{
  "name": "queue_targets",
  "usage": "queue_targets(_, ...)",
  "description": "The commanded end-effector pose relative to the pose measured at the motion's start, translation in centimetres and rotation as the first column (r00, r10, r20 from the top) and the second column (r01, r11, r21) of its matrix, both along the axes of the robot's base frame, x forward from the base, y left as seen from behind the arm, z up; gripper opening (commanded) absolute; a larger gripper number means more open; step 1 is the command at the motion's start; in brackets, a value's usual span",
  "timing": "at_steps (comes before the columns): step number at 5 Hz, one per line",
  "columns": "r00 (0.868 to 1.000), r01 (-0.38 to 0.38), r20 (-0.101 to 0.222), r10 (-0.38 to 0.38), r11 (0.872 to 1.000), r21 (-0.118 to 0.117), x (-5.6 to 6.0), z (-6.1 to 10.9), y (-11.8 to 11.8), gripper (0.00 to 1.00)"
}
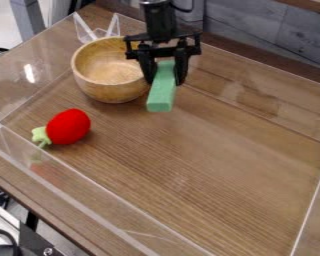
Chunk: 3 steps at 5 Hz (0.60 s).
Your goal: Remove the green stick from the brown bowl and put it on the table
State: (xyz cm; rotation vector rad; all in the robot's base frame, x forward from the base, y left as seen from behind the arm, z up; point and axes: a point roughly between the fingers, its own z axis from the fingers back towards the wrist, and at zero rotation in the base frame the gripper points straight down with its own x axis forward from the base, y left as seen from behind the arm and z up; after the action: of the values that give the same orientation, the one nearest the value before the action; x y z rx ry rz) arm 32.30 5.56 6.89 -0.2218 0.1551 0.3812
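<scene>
Pinching the green stick (162, 88), the gripper (164, 52) hangs at the bowl's (108, 70) three o'clock (no writing readable).

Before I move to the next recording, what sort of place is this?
Probably a robotics lab or test bench: an arm over a wood-grain tabletop, cables at its edge, a toy strawberry.

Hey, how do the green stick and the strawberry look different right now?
The stick is long, flat and light green; the strawberry is rounded and red with green leaves. The stick is in the gripper, while the strawberry lies on the table. Both have some green.
</scene>
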Motion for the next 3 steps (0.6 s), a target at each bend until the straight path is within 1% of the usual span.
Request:
queue_targets(1,0.997,0.022,0.070,-0.023,1.000,0.013,0.2,1.8,-0.4,0.00)
queue_targets(2,0.996,0.062,0.069,-0.063,0.998,0.010,0.0,2.3,-1.5,0.00)
queue_targets(3,0.984,0.164,0.064,-0.165,0.986,0.014,-1.1,1.0,-3.6,0.00)
